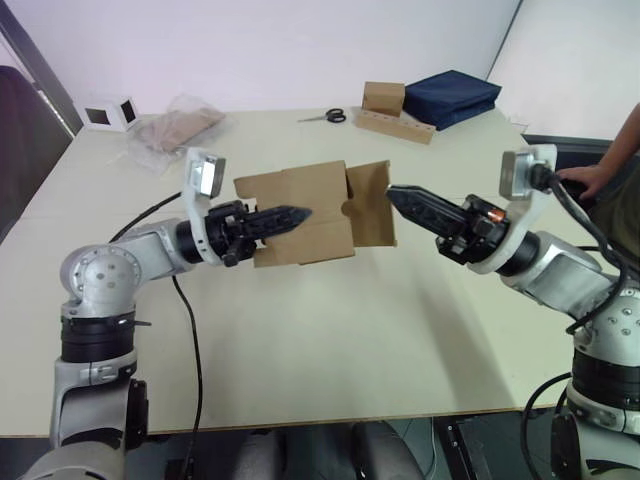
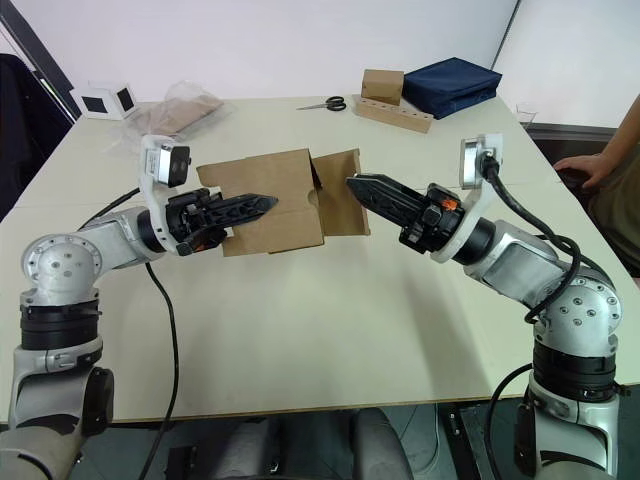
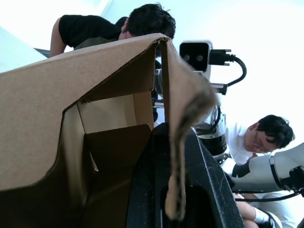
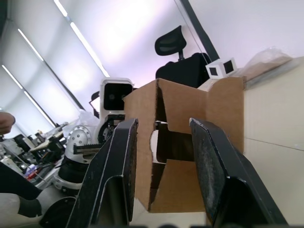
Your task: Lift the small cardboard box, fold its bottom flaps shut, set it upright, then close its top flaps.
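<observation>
Above table (image 1: 330,340): left gripper (image 1: 290,215) pinching lifted small cardboard box (image 1: 300,215); right gripper (image 1: 400,197) spread, nearing bottom flaps (image 1: 370,205); needing inward push.

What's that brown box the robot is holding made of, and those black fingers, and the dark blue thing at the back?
The small cardboard box looks like plain corrugated cardboard, matte brown; a raw, frayed edge shows in the left wrist view. The left hand pinches a wall of it. The right hand's fingers look like hard black plastic, finely textured, though coated metal is possible. The blue bag seems soft woven fabric, slightly creased.
</observation>
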Available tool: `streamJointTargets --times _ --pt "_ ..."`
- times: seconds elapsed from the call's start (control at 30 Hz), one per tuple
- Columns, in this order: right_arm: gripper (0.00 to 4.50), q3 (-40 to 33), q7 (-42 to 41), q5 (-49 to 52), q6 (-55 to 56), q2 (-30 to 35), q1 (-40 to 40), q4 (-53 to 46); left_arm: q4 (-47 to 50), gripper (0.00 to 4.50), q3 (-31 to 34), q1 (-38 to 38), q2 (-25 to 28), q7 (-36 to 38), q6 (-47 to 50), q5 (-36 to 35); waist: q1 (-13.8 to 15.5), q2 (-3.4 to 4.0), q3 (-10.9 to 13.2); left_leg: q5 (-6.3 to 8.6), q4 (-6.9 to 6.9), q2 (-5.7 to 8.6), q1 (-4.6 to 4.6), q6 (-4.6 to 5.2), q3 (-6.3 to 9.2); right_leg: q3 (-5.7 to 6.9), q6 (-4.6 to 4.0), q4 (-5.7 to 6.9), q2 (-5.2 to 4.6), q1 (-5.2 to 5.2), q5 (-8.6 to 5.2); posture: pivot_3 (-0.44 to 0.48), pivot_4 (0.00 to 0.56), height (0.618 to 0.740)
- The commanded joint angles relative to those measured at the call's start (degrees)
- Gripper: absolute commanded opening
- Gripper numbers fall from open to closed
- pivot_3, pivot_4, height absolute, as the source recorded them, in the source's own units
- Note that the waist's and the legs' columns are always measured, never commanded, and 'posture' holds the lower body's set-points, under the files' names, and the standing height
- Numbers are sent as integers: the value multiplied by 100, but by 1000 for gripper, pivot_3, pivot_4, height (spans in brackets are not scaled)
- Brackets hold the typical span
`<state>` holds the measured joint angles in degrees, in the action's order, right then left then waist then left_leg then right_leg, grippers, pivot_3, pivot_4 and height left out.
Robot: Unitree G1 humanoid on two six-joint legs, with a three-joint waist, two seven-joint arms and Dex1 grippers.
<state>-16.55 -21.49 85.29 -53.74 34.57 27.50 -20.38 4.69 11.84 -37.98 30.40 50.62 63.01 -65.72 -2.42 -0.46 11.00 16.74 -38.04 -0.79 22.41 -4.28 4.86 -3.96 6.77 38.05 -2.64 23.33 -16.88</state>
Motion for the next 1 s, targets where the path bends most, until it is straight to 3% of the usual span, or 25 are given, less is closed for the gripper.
streamJointTargets --times 0.03,0.17,0.33,0.63,1.0 --pt "1734 -94 70 -112 214 -36 68 142 127 0 62 -128 -10 49 -87 -106 0 0 0 0 0 0 0 0 0 0 0 0 0 0 0 0 150 740" --pt "1734 -443 -78 -270 359 67 -9 911 183 0 73 -125 -29 7 -55 -149 17 -1 0 0 0 0 0 0 -2 0 0 0 -1 0 0 0 150 740" --pt "1734 -496 -130 -278 327 17 24 1039 244 0 96 -79 -30 -38 -36 -205 -10 1 1 0 4 0 1 1 -1 0 0 -3 0 1 0 0 150 740" --pt "1734 18 -249 -515 238 -369 -82 676 236 0 93 -99 -59 -91 -60 -247 -7 2 2 0 4 0 1 0 -2 -1 0 -3 0 3 0 0 150 740" --pt "1734 42 46 -235 235 -577 -69 225 198 0 43 -126 -111 -69 -133 -161 -2 2 2 0 4 -1 2 0 -1 -1 0 -2 0 3 0 0 150 740"
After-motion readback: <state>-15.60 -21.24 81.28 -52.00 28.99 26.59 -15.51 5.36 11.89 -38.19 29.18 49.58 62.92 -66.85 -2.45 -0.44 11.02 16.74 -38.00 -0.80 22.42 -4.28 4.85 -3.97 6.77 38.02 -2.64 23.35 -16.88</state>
